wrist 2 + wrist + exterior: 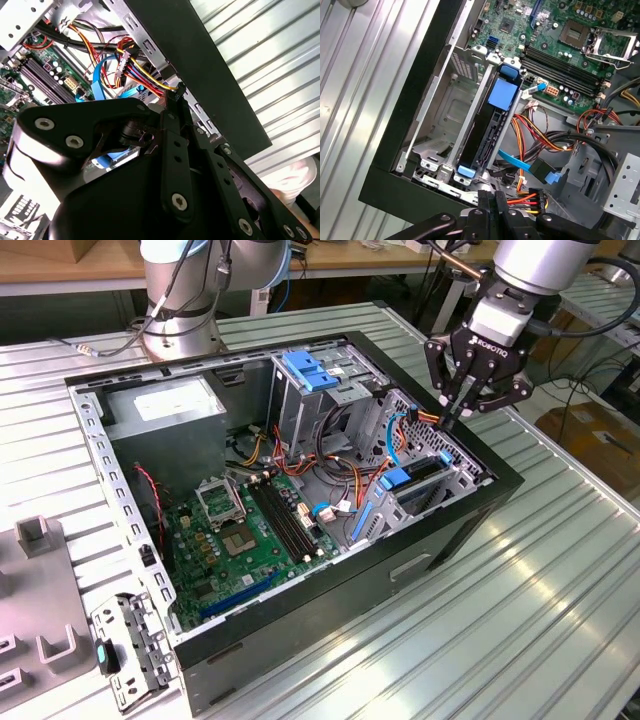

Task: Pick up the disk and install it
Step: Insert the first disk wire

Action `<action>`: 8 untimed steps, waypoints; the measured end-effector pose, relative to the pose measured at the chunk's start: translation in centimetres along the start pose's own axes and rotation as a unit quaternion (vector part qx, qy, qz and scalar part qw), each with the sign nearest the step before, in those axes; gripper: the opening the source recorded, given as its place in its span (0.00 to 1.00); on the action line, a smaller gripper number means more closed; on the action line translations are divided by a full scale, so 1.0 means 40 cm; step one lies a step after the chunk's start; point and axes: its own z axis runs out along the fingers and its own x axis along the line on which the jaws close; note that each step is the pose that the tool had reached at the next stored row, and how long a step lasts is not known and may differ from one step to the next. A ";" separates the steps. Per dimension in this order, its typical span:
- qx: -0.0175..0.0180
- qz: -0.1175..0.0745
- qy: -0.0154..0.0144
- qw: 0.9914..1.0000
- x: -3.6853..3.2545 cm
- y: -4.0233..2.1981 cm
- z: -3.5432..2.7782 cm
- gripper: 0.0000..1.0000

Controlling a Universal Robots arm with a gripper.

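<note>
Black hand (462, 408) sat nearest, fingers pinched together on a power plug (534, 196), I think. Disk (492, 127) was already slotted just below it. Yanking those wires (532, 131) could snag something.

"ROBOTIQ" legible on the gripper, white sticker (168, 400) on the grey metal box (165, 412) shows no readable print
</note>
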 end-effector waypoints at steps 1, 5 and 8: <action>0.000 0.010 0.000 1.000 -0.001 0.001 0.000 0.16; 0.000 0.016 0.000 1.000 -0.006 0.017 0.000 0.16; -0.001 0.055 -0.001 0.998 -0.007 0.017 0.001 0.16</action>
